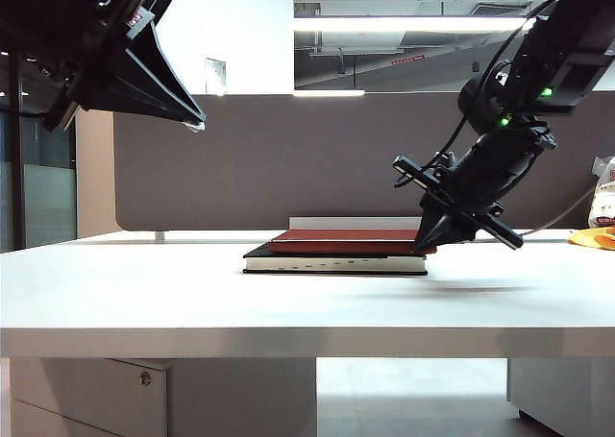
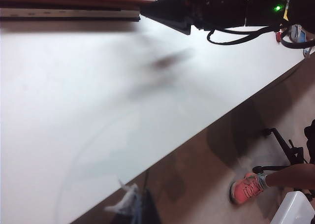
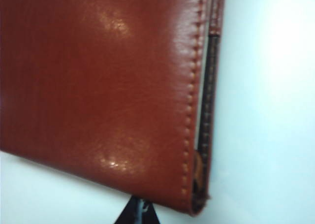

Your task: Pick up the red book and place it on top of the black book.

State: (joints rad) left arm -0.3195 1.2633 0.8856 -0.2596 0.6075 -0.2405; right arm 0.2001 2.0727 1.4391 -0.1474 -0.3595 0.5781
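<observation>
From my station I see the white table (image 1: 144, 293) filling the lower half of the exterior view, with the gray partition (image 1: 288, 158) behind it. Near the table's center sits the black book (image 1: 327, 260), lying flat, its white page edge facing me. The red book (image 1: 346, 239) lies flat on top of it, running over toward 3 o'clock, so its right end slightly overhangs the black one.

The right gripper (image 1: 430, 240) comes down from 1 o'clock, tilted, its fingertips drawn together at the red book's right end. In its wrist view the stitched red cover (image 3: 98, 86) fills the left and middle of the frame and the dark tips (image 3: 138, 213) sit pinched together at the book's edge; I read the jaws as fully closed, touching the book's edge, though I cannot tell whether they clamp it.

The left gripper (image 1: 197, 123) hangs high at 10 o'clock, well apart from the books. Its jaws are closed. Its wrist view shows the stacked books (image 2: 74, 2), bare tabletop and floor below.

At 3 o'clock, something yellow (image 1: 596, 237) rests on the table.
</observation>
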